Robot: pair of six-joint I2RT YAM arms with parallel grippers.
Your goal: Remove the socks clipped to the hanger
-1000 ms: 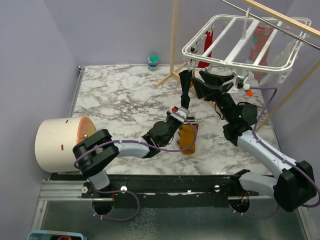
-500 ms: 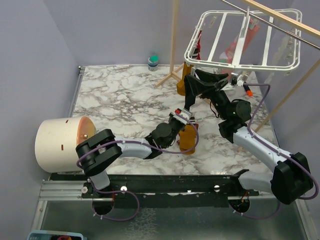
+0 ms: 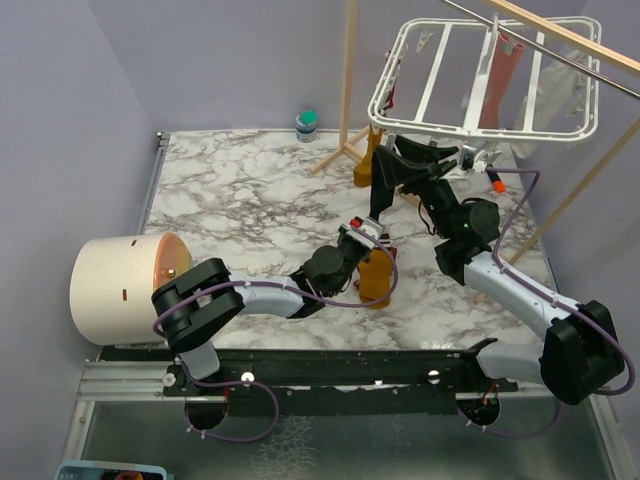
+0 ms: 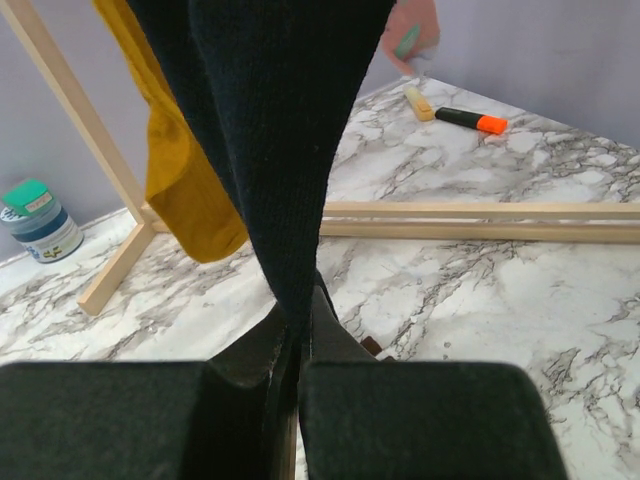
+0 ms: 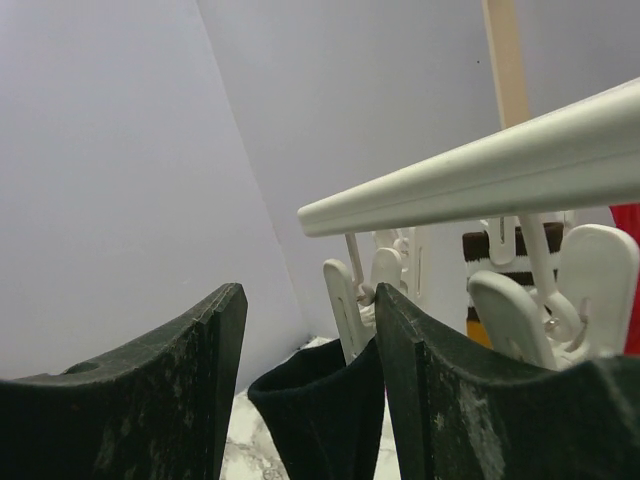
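Observation:
The white grid hanger (image 3: 480, 125) hangs at the top right; its bar (image 5: 480, 170) crosses the right wrist view. A black sock (image 3: 379, 185) hangs from a white clip (image 5: 345, 300) at its near left corner. My left gripper (image 3: 368, 232) is shut on the sock's lower end (image 4: 270, 150). My right gripper (image 3: 405, 165) is open, jaws on either side of the sock's cuff (image 5: 320, 405) and clip. A mustard sock (image 3: 361, 168) hangs behind the black one (image 4: 185, 190). A second mustard sock (image 3: 377, 278) lies on the table. Red socks (image 3: 497, 85) hang farther back.
A light wooden rack stand (image 3: 348, 90) holds the hanger, its feet (image 4: 470, 220) lying on the marble table (image 3: 240, 200). A small teal-lidded jar (image 3: 306, 125) stands at the back. An orange marker (image 3: 497, 184) lies at the right. A cream cylindrical bin (image 3: 125, 285) lies at the left.
The hanger swung up and back, and the black sock is now pulled taut. My right gripper moved left to the sock's clip. The left gripper stayed shut on the sock.

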